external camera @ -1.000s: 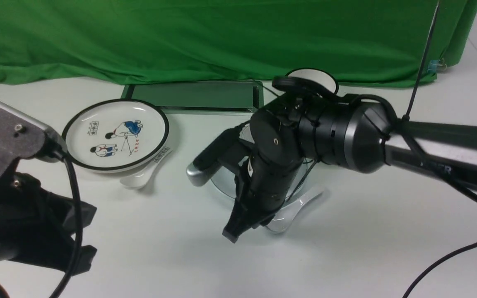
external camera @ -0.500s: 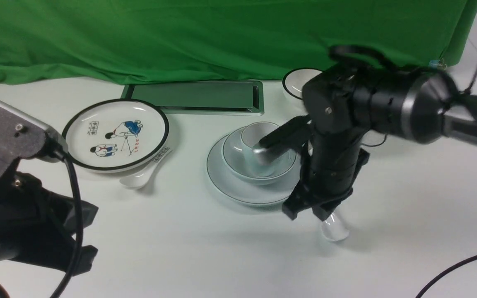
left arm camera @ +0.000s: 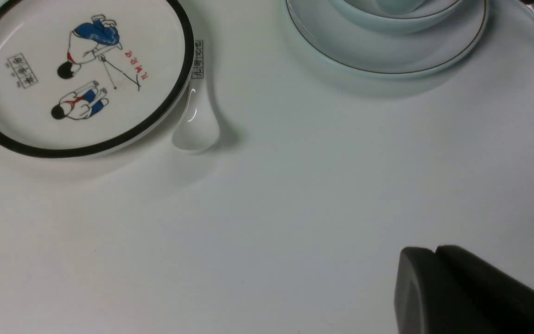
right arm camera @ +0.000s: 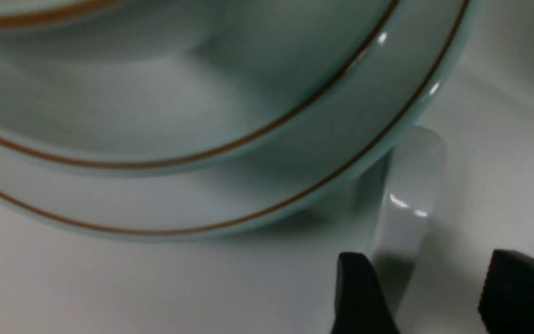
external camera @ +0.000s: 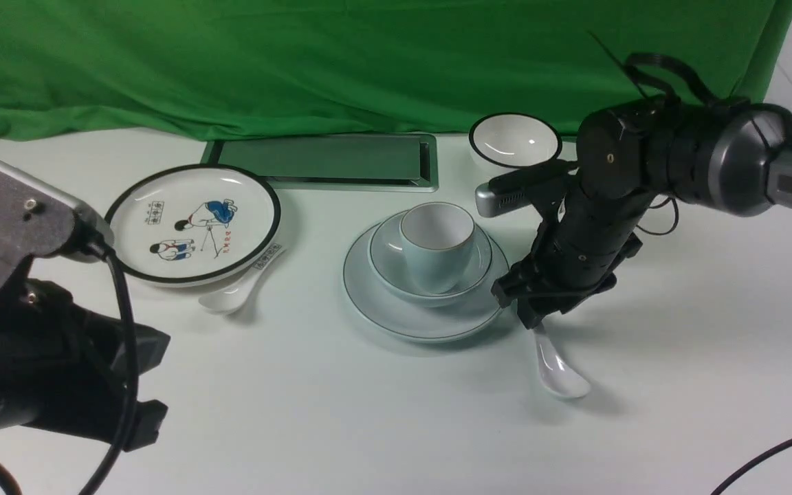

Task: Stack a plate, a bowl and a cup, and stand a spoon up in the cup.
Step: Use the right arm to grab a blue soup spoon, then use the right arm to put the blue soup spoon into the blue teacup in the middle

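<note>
The pale plate (external camera: 396, 320) carries the bowl (external camera: 386, 265), and the cup (external camera: 437, 265) stands upright in the bowl. The white spoon (external camera: 557, 375) lies on the table just right of the plate, with its handle pointing toward the stack. My right gripper (external camera: 533, 313) points down over that handle. In the right wrist view the right gripper (right arm camera: 434, 297) is open, and the spoon handle (right arm camera: 410, 195) runs between its fingers, close to one of them, beside the plate's rim (right arm camera: 202, 204). My left gripper (left arm camera: 434, 253) hangs shut and empty above bare table at the near left.
A black-rimmed cartoon plate (external camera: 193, 223) sits at the left with a labelled spoon (external camera: 231, 297) against its front edge. A small black-rimmed bowl (external camera: 515, 139) stands behind the right arm. A metal panel (external camera: 327, 159) lies by the green cloth. A cable (external camera: 767, 454) crosses the near right.
My right arm swung from over the stack to its right side, uncovering it. The spoon moved to the right of the plate. The right jaws went from shut to open.
</note>
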### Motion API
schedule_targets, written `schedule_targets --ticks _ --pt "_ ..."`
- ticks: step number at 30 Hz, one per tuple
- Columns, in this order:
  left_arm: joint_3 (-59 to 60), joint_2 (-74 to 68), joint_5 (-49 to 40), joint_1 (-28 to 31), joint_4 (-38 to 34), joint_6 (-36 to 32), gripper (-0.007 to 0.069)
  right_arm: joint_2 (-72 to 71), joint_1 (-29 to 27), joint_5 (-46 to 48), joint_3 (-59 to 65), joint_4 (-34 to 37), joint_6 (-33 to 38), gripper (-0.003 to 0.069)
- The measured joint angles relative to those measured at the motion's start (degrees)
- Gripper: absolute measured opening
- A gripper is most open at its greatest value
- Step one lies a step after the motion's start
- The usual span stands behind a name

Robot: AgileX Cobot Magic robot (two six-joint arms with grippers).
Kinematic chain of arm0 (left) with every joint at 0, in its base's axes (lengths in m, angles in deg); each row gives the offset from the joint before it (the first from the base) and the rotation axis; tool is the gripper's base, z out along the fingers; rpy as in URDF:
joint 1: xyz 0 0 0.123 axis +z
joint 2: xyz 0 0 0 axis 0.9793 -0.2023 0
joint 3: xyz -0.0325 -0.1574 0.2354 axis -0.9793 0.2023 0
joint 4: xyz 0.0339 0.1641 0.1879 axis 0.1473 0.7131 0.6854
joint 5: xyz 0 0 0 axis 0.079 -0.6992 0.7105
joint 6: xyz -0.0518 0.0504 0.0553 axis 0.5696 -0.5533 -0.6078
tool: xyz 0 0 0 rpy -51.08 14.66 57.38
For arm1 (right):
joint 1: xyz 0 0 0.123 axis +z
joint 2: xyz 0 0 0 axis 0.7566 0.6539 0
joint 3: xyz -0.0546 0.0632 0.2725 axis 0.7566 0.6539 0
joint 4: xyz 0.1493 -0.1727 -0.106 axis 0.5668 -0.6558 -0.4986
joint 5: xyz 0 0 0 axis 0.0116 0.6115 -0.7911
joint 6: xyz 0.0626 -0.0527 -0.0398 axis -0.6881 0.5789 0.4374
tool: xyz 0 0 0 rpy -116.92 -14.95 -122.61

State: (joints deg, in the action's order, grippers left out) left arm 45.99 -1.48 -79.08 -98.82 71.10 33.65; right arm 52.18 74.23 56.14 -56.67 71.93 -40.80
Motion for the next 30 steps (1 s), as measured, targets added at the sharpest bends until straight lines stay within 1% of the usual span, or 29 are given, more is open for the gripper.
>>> schedule_targets --ticks 5,6,8,10,11,12,15,18,21,24,27,30 --pt "0.0 0.0 0.12 0.0 0.01 -0.16 -0.0036 1.84 0.0 -0.12 0.0 0.0 0.0 0.0386" --pt "0.0 0.0 0.12 0.0 0.01 -0.16 -0.0036 2.36 0.0 0.08 0.0 0.0 0.05 0.0365" --pt "0.0 0.0 0.17 0.0 0.01 -0.17 -0.0036 2.36 0.0 0.35 0.0 -0.12 0.54 0.0293" --pt "0.0 0.0 0.25 0.0 0.01 -0.22 -0.0036 2.36 0.0 0.61 0.0 -0.12 1.4 0.0185" --pt "0.0 0.0 0.25 0.0 0.01 -0.29 -0.0036 2.23 0.0 1.28 0.0 -0.14 1.56 0.0157" --pt "0.0 0.0 0.25 0.0 0.01 -0.29 -0.0036 2.23 0.0 1.41 0.0 -0.14 1.56 0.0158" --pt "0.07 0.0 0.3 0.0 0.01 -0.33 -0.0036 -0.24 0.0 5.84 0.06 -0.14 2.87 0.0163" --pt "0.33 0.0 0.88 0.0 -0.29 -0.33 -0.0036 -3.23 0.0 5.4 0.11 -0.09 3.79 0.0163" --pt "0.6 0.0 1.89 0.0 -1.16 -0.33 -0.0036 -9.51 0.89 -2.38 0.11 2.1 5.7 0.0163" --pt "0.6 0.0 2.6 0.0 -1.69 -0.33 -0.0036 -12.26 3.68 -17.36 0.11 6.27 10.74 0.0163" --pt "0.6 0.0 2.6 0.0 -1.94 -0.33 -0.0036 -11.05 7.61 -33.13 0.11 7.85 15.06 0.0163" --pt "0.6 0.0 2.6 0.0 -2.21 -0.63 -0.0036 -7.62 9.63 -43.69 0.11 8.26 17.04 0.0163"
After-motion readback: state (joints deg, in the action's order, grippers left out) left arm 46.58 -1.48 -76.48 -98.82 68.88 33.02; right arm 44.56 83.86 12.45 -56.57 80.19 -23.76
